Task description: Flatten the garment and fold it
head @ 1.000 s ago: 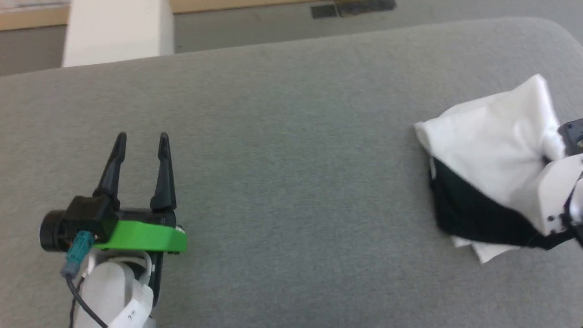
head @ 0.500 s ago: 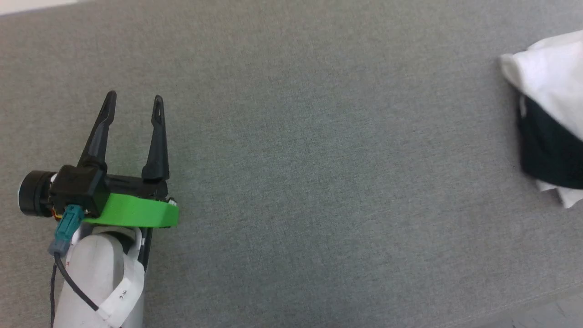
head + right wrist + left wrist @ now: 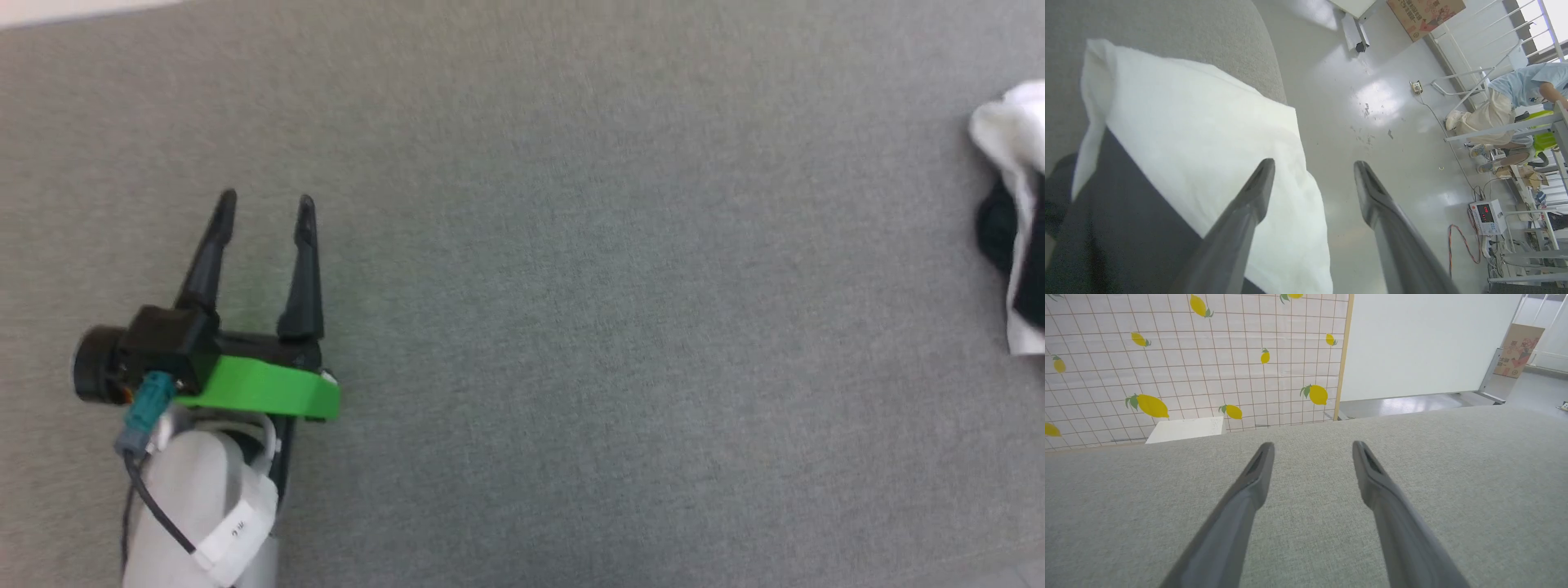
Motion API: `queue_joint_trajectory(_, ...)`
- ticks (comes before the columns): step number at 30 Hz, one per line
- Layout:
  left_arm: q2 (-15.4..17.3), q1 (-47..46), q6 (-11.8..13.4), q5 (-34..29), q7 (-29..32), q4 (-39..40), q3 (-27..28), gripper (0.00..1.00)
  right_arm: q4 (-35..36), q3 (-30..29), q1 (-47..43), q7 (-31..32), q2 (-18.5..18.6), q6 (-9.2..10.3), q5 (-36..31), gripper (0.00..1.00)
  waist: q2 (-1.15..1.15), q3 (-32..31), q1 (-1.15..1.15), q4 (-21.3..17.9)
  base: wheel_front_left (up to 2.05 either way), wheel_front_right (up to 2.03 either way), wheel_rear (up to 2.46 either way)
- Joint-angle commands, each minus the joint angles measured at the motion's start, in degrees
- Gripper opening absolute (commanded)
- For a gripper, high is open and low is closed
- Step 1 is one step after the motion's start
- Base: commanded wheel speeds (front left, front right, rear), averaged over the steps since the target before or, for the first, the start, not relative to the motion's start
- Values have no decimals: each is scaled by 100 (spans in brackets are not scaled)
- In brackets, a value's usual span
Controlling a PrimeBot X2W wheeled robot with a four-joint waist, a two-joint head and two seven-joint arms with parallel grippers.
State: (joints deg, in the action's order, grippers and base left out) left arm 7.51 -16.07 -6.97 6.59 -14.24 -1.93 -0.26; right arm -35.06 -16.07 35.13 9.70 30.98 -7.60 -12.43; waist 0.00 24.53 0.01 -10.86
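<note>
The garment lies bunched at the far right edge of the grey surface in the head view, white cloth with black parts. The right wrist view has it as a white fold over a black part, hanging past the surface's rounded edge above the floor. My right gripper stands open over it, its left finger across the white cloth, nothing between the fingers. My left gripper is open at the lower left, far from the garment, and hovers over bare grey fabric.
The grey padded surface stretches wide between the left gripper and the garment. Its rounded edge drops to a shiny floor. A person bends over a bench far off. A lemon-patterned wall stands beyond the surface.
The head camera has swung left and down, sliding the garment toward the right edge. The right gripper, earlier bunching the white cloth, now stands open off it.
</note>
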Motion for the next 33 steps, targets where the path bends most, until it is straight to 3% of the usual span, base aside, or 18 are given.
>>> queue_joint_trajectory(1,-45,102,25,91,-37,-85,-3,100,10,2,-62,-177,-89,11,97,100,0,-498,-1,237,0,0,0)
queue_joint_trajectory(5,-175,324,44,227,-62,-241,-38,100,263,112,-311,-639,-378,11,492,100,0,-1003,-1,417,0,0,0)
queue_joint_trajectory(6,-242,485,59,321,-70,-326,-47,100,701,183,-623,-988,-725,11,939,100,0,-1304,-1,554,0,0,0)
queue_joint_trajectory(14,-347,822,75,405,-74,-589,-161,100,2284,547,-1933,-1503,-1561,11,1931,100,0,-1925,-1,955,0,0,0)
queue_joint_trajectory(23,-424,1172,83,517,-75,-790,-253,100,3554,740,-3174,-1611,-2393,11,2236,100,0,-2390,-1,1303,0,0,0)
queue_joint_trajectory(33,-450,1391,103,527,-75,-864,-306,100,3794,822,-3829,-1806,-2734,11,2023,100,0,-2664,-1,1606,0,0,0)
